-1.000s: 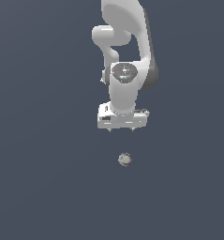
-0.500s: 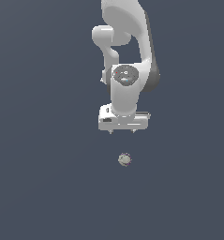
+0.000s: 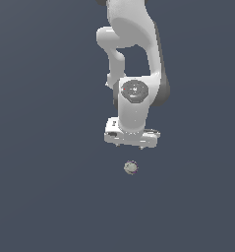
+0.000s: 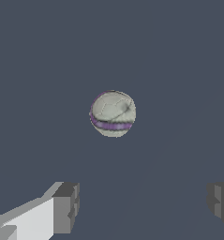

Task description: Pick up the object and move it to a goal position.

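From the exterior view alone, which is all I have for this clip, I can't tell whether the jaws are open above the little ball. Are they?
Observer: Yes. The wrist view shows the gripper open, its two fingers set far apart with nothing between them.
Operator: Does the ball have any marking?
Observer: The ball carries a purple band around it, plus faint crack-like lines on its pale surface.
Operator: Is it touching either finger?
Observer: No. In the wrist view it sits clear of both, with bare dark floor around it.
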Controlling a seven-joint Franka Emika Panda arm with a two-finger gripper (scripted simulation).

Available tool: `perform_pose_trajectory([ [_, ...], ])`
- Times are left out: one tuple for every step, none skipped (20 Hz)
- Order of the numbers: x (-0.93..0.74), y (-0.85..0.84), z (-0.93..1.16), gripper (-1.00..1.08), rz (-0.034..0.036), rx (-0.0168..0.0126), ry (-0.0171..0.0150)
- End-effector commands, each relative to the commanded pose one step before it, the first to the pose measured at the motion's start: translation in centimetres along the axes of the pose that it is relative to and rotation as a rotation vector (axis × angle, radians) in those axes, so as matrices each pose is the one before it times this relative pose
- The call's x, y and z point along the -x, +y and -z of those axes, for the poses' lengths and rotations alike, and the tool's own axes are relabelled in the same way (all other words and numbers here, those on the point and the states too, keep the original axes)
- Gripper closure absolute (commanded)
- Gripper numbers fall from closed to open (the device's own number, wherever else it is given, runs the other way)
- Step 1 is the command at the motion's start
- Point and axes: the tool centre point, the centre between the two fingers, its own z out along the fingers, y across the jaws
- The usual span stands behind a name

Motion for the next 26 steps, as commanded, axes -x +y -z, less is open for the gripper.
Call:
perform_pose_trajectory([
  [-1.044,-0.340,-0.690,-0.92,-0.05638,0.00312,0.00316],
  [-0.447,-0.178,-0.312,-0.92,-0.02502,0.00149,0.00168],
  [-0.419,-0.185,-0.308,-0.92,-0.02410,0.00152,0.00172],
  [-0.384,-0.185,-0.296,-0.92,-0.02272,0.00149,0.00171],
  [-0.351,-0.184,-0.284,-0.92,-0.02131,0.00145,0.00169],
  [-0.319,-0.181,-0.270,-0.92,-0.01994,0.00140,0.00166],
  [-0.289,-0.176,-0.256,-0.92,-0.01858,0.00134,0.00162],
  [-0.261,-0.170,-0.241,-0.92,-0.01721,0.00127,0.00156],
  [-0.234,-0.161,-0.225,-0.92,-0.01590,0.00119,0.00150],
  [-0.209,-0.153,-0.209,-0.92,-0.01456,0.00111,0.00142],
  [-0.185,-0.143,-0.192,-0.92,-0.01326,0.00102,0.00134],
  [-0.163,-0.132,-0.175,-0.92,-0.01195,0.00093,0.00124],
  [-0.143,-0.119,-0.157,-0.92,-0.01068,0.00083,0.00113],
  [-0.122,-0.108,-0.140,-0.92,-0.00937,0.00074,0.00102],
  [-0.104,-0.094,-0.122,-0.92,-0.00813,0.00064,0.00090],
  [-0.086,-0.080,-0.103,-0.92,-0.00686,0.00054,0.00077],
  [-0.069,-0.067,-0.085,-0.92,-0.00560,0.00044,0.00064],
  [-0.052,-0.054,-0.066,-0.92,-0.00433,0.00034,0.00050],
  [-0.039,-0.036,-0.047,-0.92,-0.00313,0.00025,0.00036],
  [-0.021,-0.026,-0.029,-0.92,-0.00181,0.00014,0.00021],
  [-0.010,-0.004,-0.009,-0.92,-0.00068,0.00005,0.00008],
  [0.071,0.038,0.026,-0.92,0.00427,-0.00008,-0.00093],
  [0.001,-0.002,-0.043,-0.92,0.00000,0.00000,0.00000],
  [0.004,-0.006,-0.127,-0.92,0.00000,0.00000,0.00000],
  [0.007,-0.010,-0.211,-0.92,0.00000,0.00000,0.00000],
  [-0.013,0.027,-0.287,-0.92,-0.00068,0.00001,0.00014],
])
